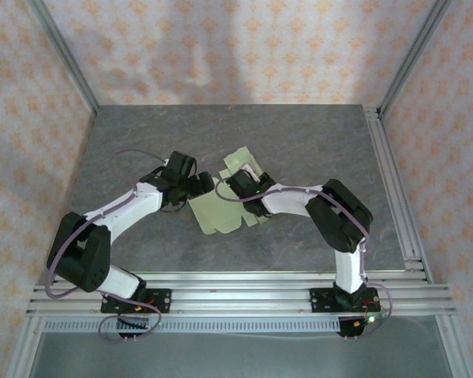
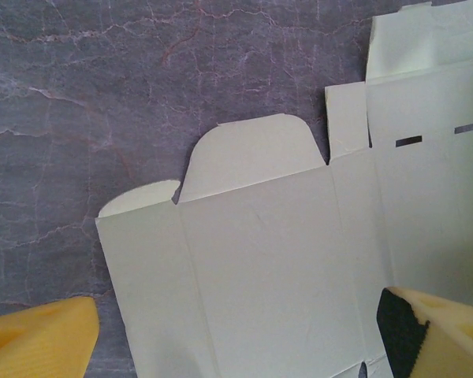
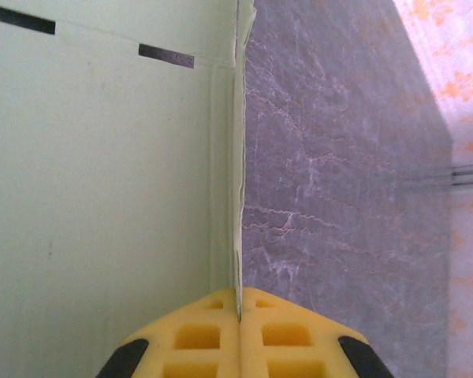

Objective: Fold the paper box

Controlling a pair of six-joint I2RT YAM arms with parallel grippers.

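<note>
The paper box (image 1: 217, 211) is a pale green die-cut sheet lying mostly flat mid-table, with one flap (image 1: 241, 161) raised at its far end. In the left wrist view the paper box (image 2: 268, 260) spreads under my left gripper (image 2: 244, 346), whose yellow fingers (image 2: 39, 340) stand wide apart over the card, holding nothing. A rounded tab (image 2: 252, 153) points away from it. My right gripper (image 3: 239, 303) is shut on the thin edge of an upright panel of the paper box (image 3: 102, 173). In the top view the left gripper (image 1: 199, 187) and right gripper (image 1: 241, 189) face each other across the sheet.
The dark grey stone-look table (image 1: 142, 134) is bordered by aluminium rails (image 1: 236, 285) at the near edge and along the right side (image 1: 394, 189). Patterned walls (image 1: 236, 47) and frame posts enclose the back and sides.
</note>
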